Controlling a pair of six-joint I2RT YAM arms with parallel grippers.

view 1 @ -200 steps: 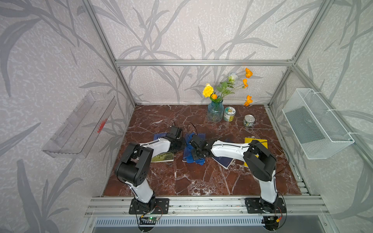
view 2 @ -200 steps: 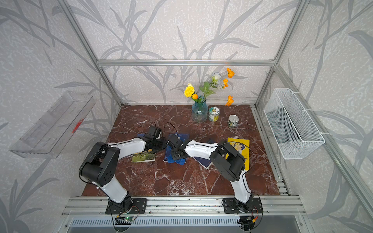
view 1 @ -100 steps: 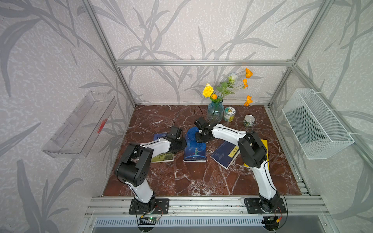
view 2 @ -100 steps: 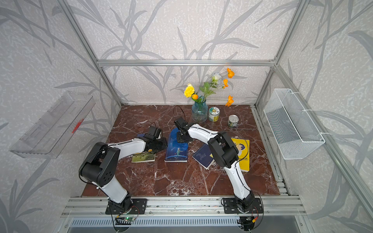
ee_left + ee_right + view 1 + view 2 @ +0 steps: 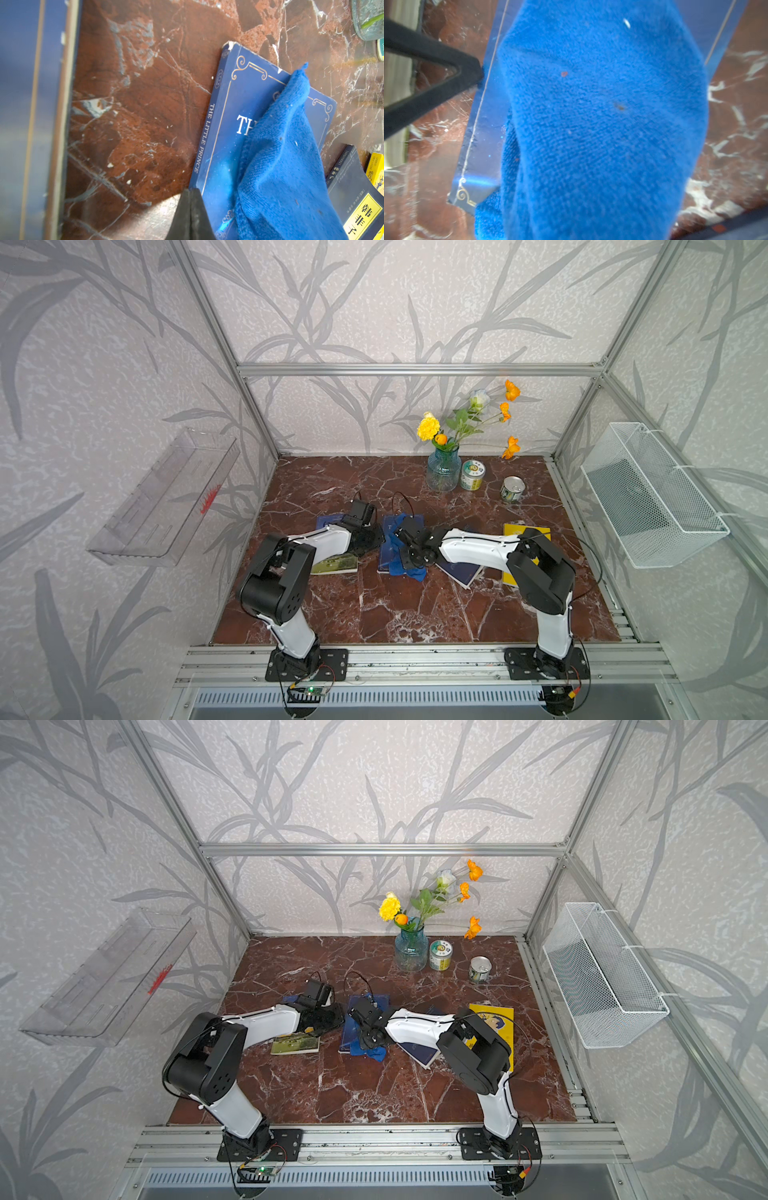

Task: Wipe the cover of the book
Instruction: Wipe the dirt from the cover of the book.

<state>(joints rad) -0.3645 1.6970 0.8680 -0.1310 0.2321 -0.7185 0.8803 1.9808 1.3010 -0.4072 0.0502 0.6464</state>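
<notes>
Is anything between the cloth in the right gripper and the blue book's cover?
Nothing visible. The blue terry cloth, held by the right gripper, lies directly on the dark blue paperback book. The left gripper, shut, sits at the book's spine edge, beside the cloth, not under it.

Arms low, left pincer [image 5: 190, 194] closed, right pincer [image 5: 409, 558] closed

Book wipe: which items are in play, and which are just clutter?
In play: blue book; blue cloth lying on it; right gripper shut on the cloth; left gripper shut at the book's edge.
Clutter: flower vase; labelled can; open tin; yellow book; dark book; green book; wire basket; clear shelf.
</notes>
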